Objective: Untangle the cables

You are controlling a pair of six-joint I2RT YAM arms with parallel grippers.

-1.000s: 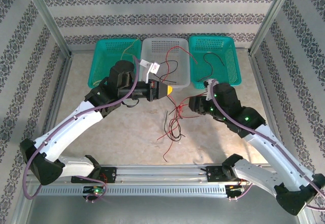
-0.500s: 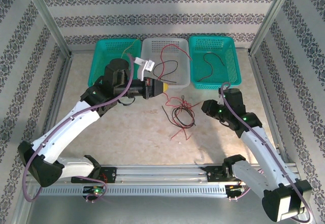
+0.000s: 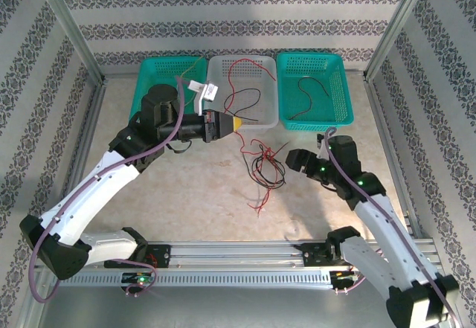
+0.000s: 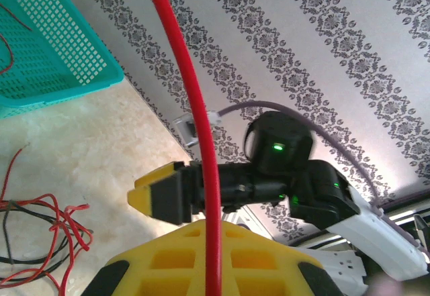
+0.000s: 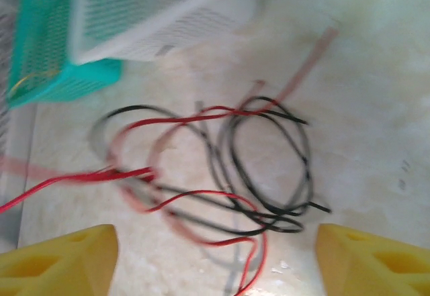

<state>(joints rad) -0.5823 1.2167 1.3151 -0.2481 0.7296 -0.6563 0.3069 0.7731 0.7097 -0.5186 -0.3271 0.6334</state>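
The left gripper (image 3: 232, 124) was pressed together on a red cable (image 4: 195, 108), pinching it between its yellow fingers just in front of the white basket (image 3: 262, 117). From the pinch the strand rose in a curve. One end seemed to loop into the white basket and the other seemed to trail down to the tangle (image 3: 265, 170), though I could not follow it with certainty.

The tangle, a loose knot of red and black cables, lay on the table (image 3: 186, 187) between the two arms. The right gripper (image 5: 213, 259) hung just beside it with its fingers spread wide and nothing between them. Thin cables already lay in the left teal basket (image 3: 141, 90) and the right teal basket (image 3: 343, 90).

The main risk looked to be the red strand dragging the whole knot along if it was pulled while nothing held the tangle down. That would tighten the loops, not free them. The thin wire could also slip out of the pinch, or snag on the white basket's rim and shift the basket. If the spread gripper closed blindly it might catch several strands at once.

Room was limited. The baskets blocked the far side and the two grippers were near each other over the knot, so a careless swing could bring them together. Open tabletop lay on the near side towards the rail (image 3: 238, 251), and to the left.
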